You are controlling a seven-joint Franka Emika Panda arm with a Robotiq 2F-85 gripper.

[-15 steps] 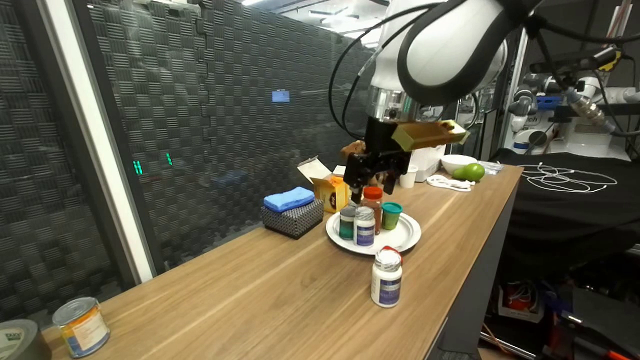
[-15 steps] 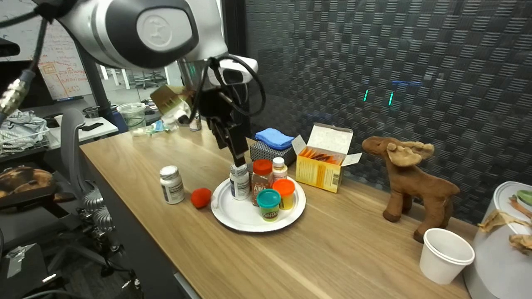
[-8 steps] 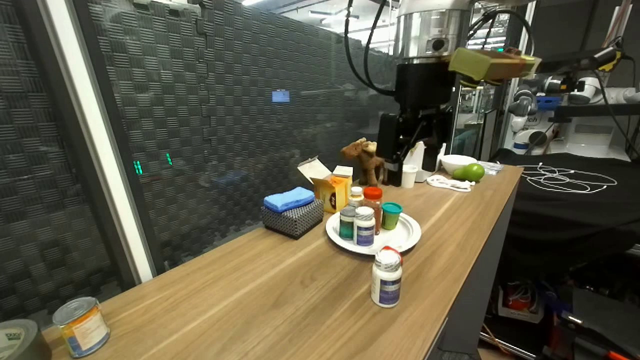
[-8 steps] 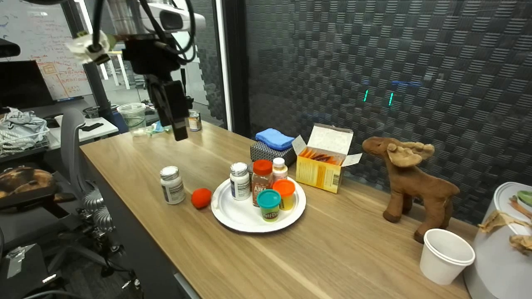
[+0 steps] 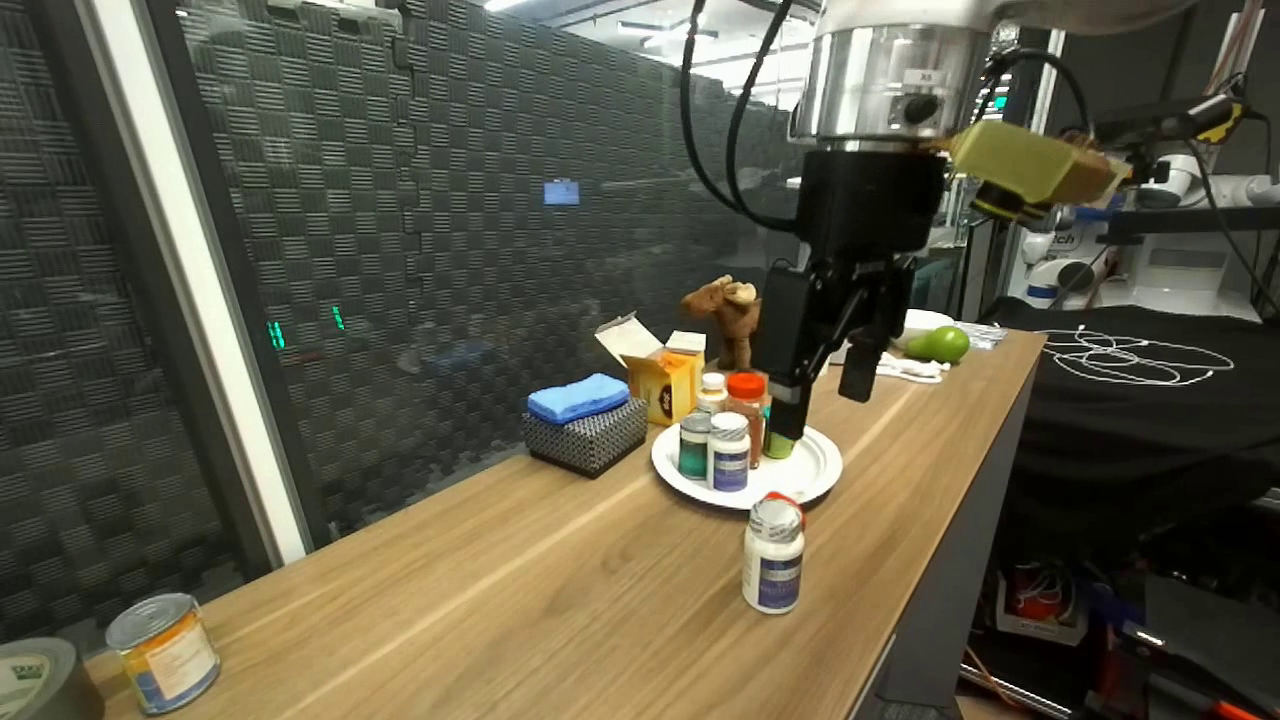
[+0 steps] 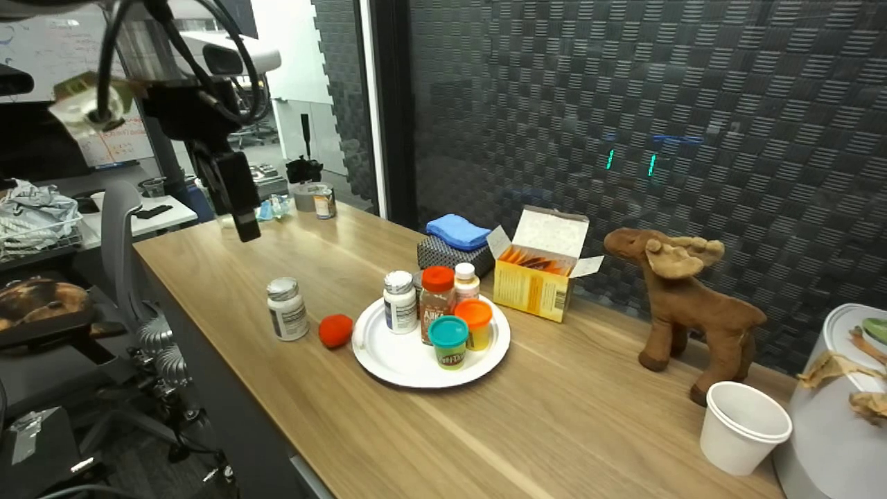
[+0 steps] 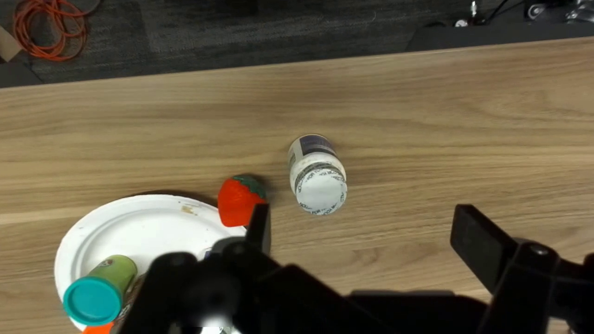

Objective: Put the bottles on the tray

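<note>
Gripper (image 7: 359,232) is hanging over the table (image 6: 554,430), far left in an exterior view, fingers (image 7: 480,246) standing wide apart. Lower down and apart from it, near left, a lone white bottle (image 6: 287,310) is standing upright on the table; in the wrist view it's showing between the fingers, closer to the plate-side one. Just right, a red strawberry (image 6: 336,330) is lying between that bottle and the white plate (image 6: 395,355). Plate is holding, left to right: second white bottle (image 6: 400,305), red-capped spice bottle (image 6: 436,303), teal-lidded tub (image 6: 448,343), white-capped bottle (image 6: 466,281); all are sitting well right of the gripper. Farther right, a yellow carton (image 6: 530,287) is standing open, a toy moose (image 6: 700,305) is facing left, paper cups (image 6: 740,430) are sitting near right.
</note>
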